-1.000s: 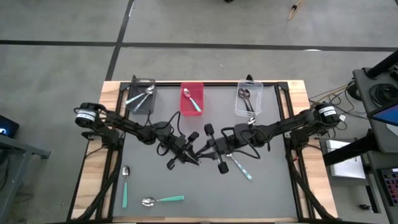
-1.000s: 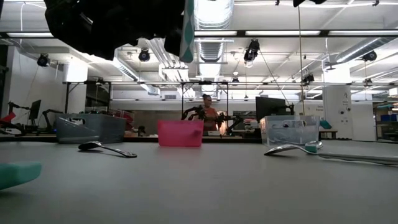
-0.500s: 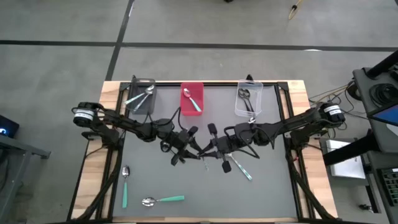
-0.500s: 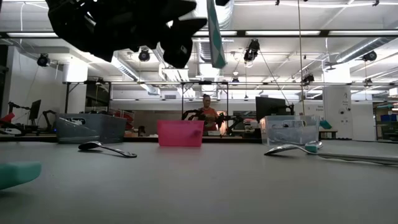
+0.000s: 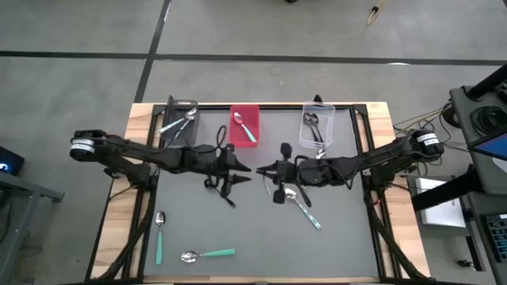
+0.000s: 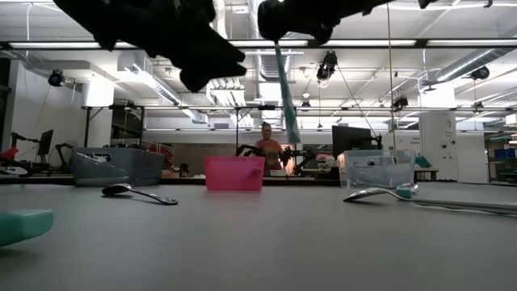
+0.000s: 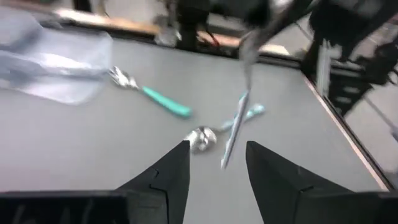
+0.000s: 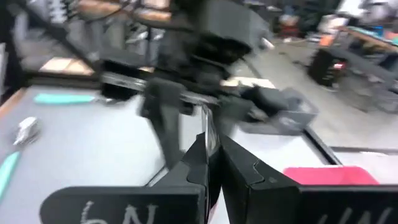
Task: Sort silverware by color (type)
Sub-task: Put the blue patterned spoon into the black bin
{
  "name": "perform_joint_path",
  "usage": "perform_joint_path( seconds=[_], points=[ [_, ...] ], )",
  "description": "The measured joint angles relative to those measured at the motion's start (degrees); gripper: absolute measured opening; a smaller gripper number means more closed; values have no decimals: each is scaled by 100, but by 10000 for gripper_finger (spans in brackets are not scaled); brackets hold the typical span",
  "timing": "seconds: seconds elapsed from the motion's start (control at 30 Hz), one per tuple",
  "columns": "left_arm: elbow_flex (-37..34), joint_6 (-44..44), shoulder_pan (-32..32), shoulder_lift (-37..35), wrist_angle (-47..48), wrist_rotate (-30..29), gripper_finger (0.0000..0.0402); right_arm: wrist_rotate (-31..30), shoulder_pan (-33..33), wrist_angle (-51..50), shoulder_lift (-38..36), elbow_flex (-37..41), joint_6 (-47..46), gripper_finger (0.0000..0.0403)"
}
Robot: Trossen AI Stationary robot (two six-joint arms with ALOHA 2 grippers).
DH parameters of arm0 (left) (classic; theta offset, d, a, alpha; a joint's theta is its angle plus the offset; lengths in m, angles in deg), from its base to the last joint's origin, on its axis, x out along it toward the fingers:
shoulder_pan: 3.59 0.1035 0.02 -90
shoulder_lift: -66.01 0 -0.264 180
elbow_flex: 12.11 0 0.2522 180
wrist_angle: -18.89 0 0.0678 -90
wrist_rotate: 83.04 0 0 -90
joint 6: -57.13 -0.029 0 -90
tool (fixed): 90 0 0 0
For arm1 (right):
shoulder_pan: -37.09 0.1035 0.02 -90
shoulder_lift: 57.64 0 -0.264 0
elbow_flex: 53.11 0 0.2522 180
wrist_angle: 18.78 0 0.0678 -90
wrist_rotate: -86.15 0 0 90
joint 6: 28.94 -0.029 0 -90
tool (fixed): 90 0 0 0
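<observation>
A teal-handled spoon (image 6: 284, 93) hangs in the air over the middle of the table, with my right gripper (image 5: 266, 169) shut on its top. My left gripper (image 5: 242, 170) stands open just to its left, its fingers (image 7: 169, 174) apart and clear of the spoon (image 7: 234, 127). More teal-handled spoons lie flat on the grey mat: two (image 5: 304, 209) right of centre and two (image 5: 158, 234) (image 5: 207, 254) near the front left. Other spoons lie in the three bins at the far edge. My right gripper pinches the spoon's upper end (image 8: 209, 127) between its two shut fingers (image 8: 239, 171); the gripper itself hides which part that is. The teal handle (image 6: 287, 113) hangs down below the fingers, a little tilted, lifted well clear of the table.
A grey bin (image 5: 179, 129), a red bin (image 5: 245, 113) and a clear bin (image 5: 318, 131) stand in a row along the far edge. Wooden rails (image 5: 119, 214) frame the mat. A person (image 6: 267, 147) shows in the room beyond the table.
My left gripper has opened and let go of the spoon, which now hangs from my right gripper alone. Both grippers have gone toward the table's far edge. The spoon has shifted toward the right and hangs lower than before.
</observation>
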Motion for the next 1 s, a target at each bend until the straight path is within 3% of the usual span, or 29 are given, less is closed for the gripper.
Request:
perform_joint_path(
  seconds=[0.2,0.4,0.67,1.0],
  points=[
    [-9,-221,-375,-275,45,-1031,137,-968,-21,1505,117,557,-62,13],
    [0,-292,-789,-81,-251,-2267,137,-1931,-23,2829,474,877,-121,13],
    [23,-229,-817,466,-922,-2873,137,-2409,-21,3776,996,849,-54,13],
    [417,-76,-808,1109,-1000,-3452,137,-2839,-23,3948,1078,845,-245,13]
  ],
)
